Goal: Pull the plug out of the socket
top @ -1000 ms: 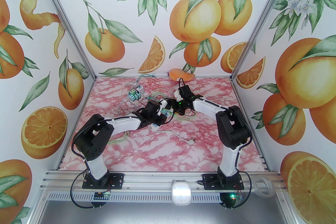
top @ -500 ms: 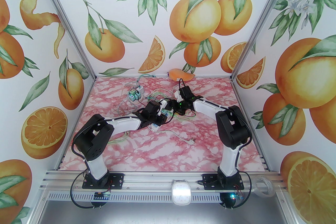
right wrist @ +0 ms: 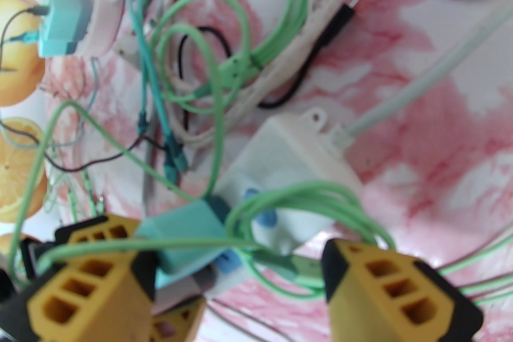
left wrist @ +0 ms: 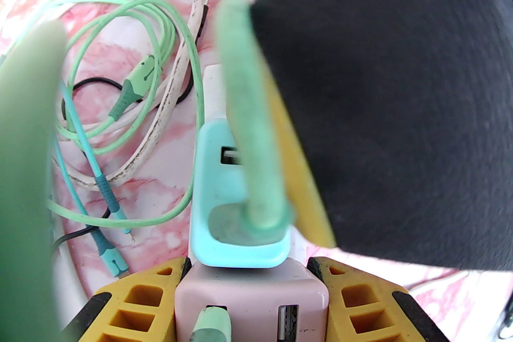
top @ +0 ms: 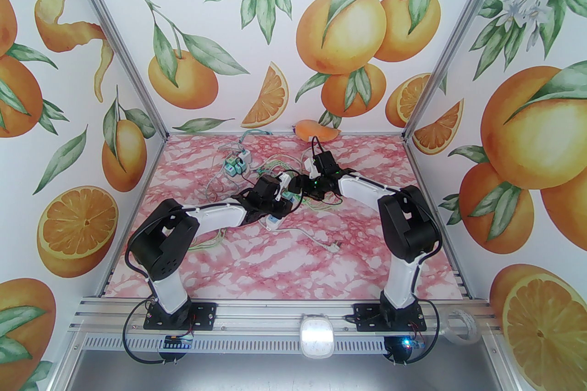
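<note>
Here, left fingers [left wrist: 136, 300] clamping adapter [left wrist: 251, 288], right fingers [right wrist: 384, 284] perhaps straddling plug [left wrist: 216, 188]

The near half of the marble table [top: 275, 279] lies bare and wide for either arm, apart from a loose white plug [top: 334, 247] on its grey cable. Mid-table is crowded: green cables [right wrist: 280, 11] loop beside the white socket block [right wrist: 296, 160], one crossing between the spread fingers of the right gripper [right wrist: 236, 252]. The teal charger [left wrist: 224, 212] stands between those fingers (a loose fit), touching the pink charger [left wrist: 256, 292] clamped by the left gripper [left wrist: 248, 272]. A charger cluster [top: 236, 164] occupies the back.
</note>
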Motion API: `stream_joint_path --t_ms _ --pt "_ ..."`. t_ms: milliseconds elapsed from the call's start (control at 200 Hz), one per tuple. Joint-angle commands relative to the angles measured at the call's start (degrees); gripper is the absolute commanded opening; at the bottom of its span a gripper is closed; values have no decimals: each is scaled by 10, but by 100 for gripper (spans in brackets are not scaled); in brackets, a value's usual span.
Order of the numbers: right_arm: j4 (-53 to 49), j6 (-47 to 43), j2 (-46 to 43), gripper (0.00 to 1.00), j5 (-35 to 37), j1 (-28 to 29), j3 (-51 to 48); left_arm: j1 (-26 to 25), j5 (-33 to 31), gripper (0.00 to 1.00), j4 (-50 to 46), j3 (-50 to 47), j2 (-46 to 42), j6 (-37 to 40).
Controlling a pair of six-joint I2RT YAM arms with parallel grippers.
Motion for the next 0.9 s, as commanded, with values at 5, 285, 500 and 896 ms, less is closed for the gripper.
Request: stream_joint_path --t_ms 5,285,500,896 --pt "-98 -22 40 72 68 5 -18 -32 -45 34 -5 38 -14 39" --pt "-113 -35 42 72 79 9 -10 -56 -119 33 -34 52 4 67" --pt "-114 -35 43 72 82 8 -8 -27 -55 33 -46 53 -30 21" --pt "-112 -34 35 73 81 9 -4 -3 -30 34 -97 75 -87 28"
